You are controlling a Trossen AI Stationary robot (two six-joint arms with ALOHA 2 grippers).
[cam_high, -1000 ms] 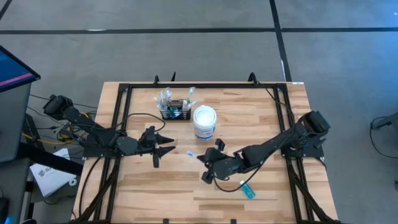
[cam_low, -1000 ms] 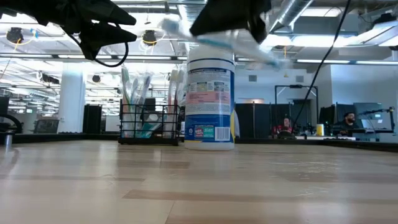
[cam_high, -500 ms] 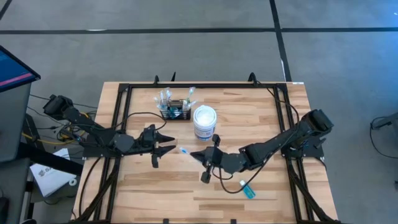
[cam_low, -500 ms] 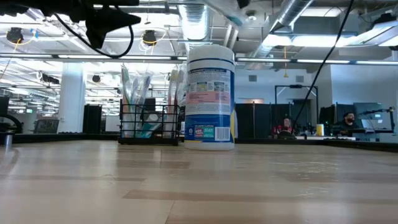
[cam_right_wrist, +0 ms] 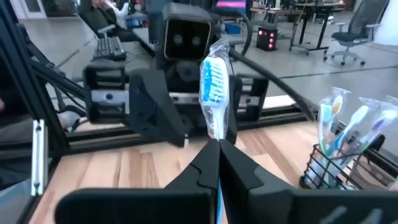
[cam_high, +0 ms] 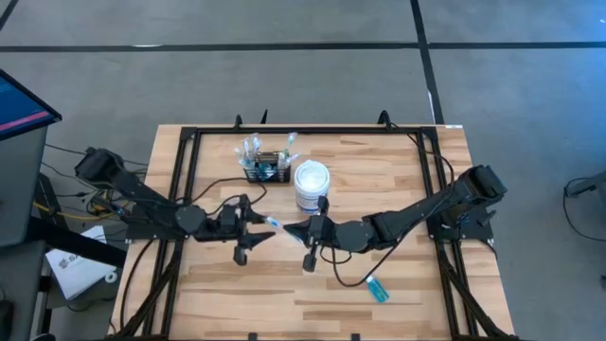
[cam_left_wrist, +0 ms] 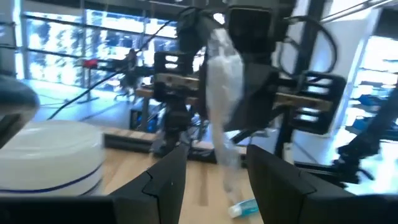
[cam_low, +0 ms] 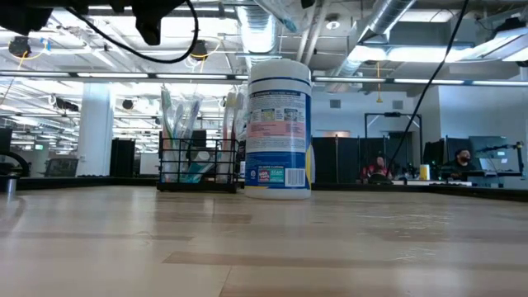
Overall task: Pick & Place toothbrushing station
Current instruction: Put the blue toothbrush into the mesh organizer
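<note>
The toothbrushing station, a black wire rack holding several wrapped toothbrushes, stands on its base at the table's far middle. My right gripper is shut on a toothbrush in a clear wrapper, high above the table's middle. My left gripper faces it, open. Its fingers stand on either side of the wrapped toothbrush, with a gap showing on both sides. My right gripper pinches the toothbrush's handle just below the head between its two fingers. The fingers lie about level, pointing toward the table's left. The brush runs on along them past their tips, its bristle head toward my left gripper. It is lifted clear of the table.
A round white lidded tub stands right beside the rack, on its right. A teal item with a white cap lies on the wood near the front right. A black frame borders the table.
My right gripper has risen and gone toward the table's left with the toothbrush, tipping up to about level. My left gripper has tipped up and moved toward the right gripper. The brush's head now stands between the left fingers.
</note>
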